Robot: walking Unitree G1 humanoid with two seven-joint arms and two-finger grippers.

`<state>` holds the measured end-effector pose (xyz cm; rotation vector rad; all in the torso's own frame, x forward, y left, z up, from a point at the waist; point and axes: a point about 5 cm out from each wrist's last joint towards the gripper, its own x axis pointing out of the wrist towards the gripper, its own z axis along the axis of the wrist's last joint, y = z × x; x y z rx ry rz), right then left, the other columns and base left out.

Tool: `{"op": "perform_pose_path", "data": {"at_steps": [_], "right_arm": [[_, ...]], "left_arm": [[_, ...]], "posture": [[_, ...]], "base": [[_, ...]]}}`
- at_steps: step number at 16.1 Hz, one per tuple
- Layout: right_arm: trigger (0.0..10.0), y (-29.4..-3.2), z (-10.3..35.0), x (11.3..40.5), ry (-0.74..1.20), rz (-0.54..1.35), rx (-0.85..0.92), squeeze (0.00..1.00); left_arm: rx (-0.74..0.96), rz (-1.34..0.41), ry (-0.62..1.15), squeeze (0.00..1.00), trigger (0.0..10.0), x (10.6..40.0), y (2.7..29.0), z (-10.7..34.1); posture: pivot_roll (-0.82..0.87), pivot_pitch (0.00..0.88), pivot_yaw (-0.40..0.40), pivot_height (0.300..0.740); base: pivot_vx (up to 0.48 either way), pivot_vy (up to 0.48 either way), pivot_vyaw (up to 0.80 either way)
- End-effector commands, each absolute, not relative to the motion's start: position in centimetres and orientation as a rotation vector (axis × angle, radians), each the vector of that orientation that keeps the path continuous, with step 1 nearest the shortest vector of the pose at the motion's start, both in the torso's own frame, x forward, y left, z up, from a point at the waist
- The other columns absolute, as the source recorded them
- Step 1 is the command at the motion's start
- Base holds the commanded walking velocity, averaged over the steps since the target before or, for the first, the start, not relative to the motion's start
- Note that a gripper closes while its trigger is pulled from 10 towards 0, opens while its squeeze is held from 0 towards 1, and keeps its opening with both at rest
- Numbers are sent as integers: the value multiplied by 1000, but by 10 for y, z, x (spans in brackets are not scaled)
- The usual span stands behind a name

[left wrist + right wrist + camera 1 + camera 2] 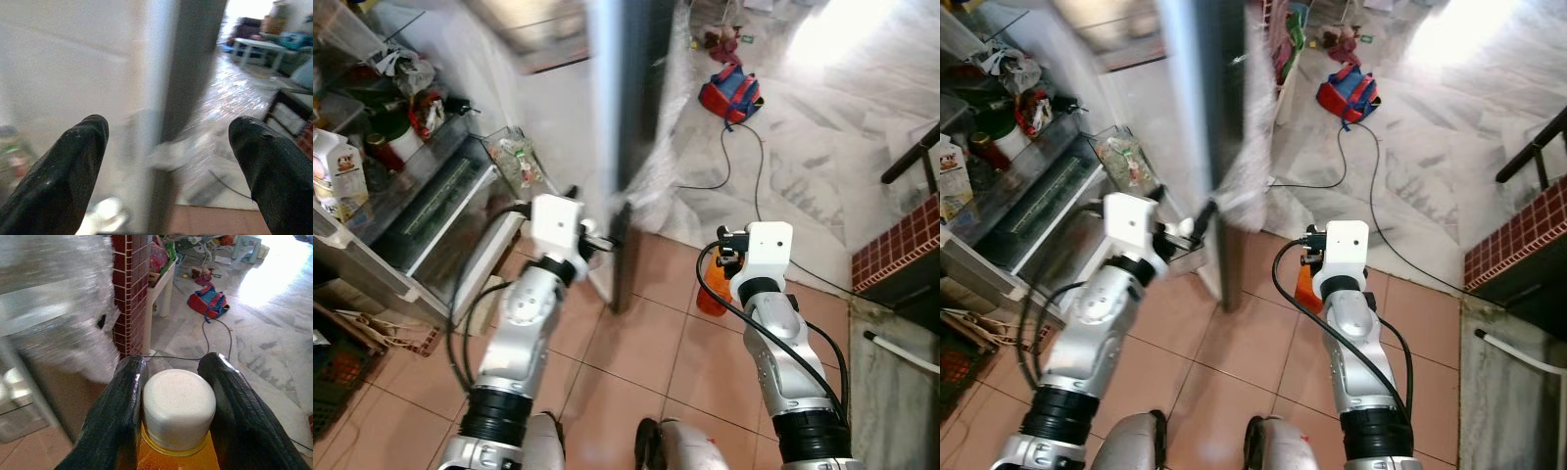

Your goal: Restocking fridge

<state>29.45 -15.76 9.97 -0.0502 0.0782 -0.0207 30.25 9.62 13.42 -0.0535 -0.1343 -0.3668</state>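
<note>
Open fridge, orange bottle held at the right.

The right gripper (178, 396) pinches an orange bottle (713, 289) just under its smooth white ribbed cap (179, 407), held low above the terracotta floor tiles (636, 343); no label is readable. The left gripper (166, 161) is spread wide before the blurred grey edge of the fridge door (631, 117). Fridge shelves (421, 186) hold a printed carton (337, 171), jars and clear plastic bins. A red-and-blue bag (731, 93) lies on glossy marble.

Both head eyes look steeply down, sharing the fridge door (631, 147) (blurred); wrist cameras sight close along each pincer.
</note>
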Motion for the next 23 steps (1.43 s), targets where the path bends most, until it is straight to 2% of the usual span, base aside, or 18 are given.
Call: {"op": "perform_pose_path", "data": {"at_steps": [1,5,8,16,19,23], "right_arm": [[10000,-159,104,296,61,-25,-53,0],[10000,-157,106,300,59,-19,-51,0],[10000,-158,105,300,63,-20,-49,0],[10000,-145,108,302,47,63,-23,0],[10000,-140,113,302,19,115,-30,0],[10000,-137,117,305,2,158,-13,0]], "left_arm": [[-24,-317,-137,0,10000,305,102,134],[-15,-270,-128,0,10000,310,109,132],[-21,-260,-126,0,10000,311,110,132],[-43,-273,-121,0,10000,310,108,130],[-8,-224,-108,0,10000,309,113,126],[41,-75,-77,0,10000,301,145,121]], "posture": [[67,126,-51,740],[66,123,-53,740],[63,124,-50,740],[65,124,-51,740],[62,123,-49,740],[69,124,-49,740]], "base": [[0,0,0],[0,0,-130],[289,0,-515],[349,0,0],[0,0,690],[0,0,781]]}}
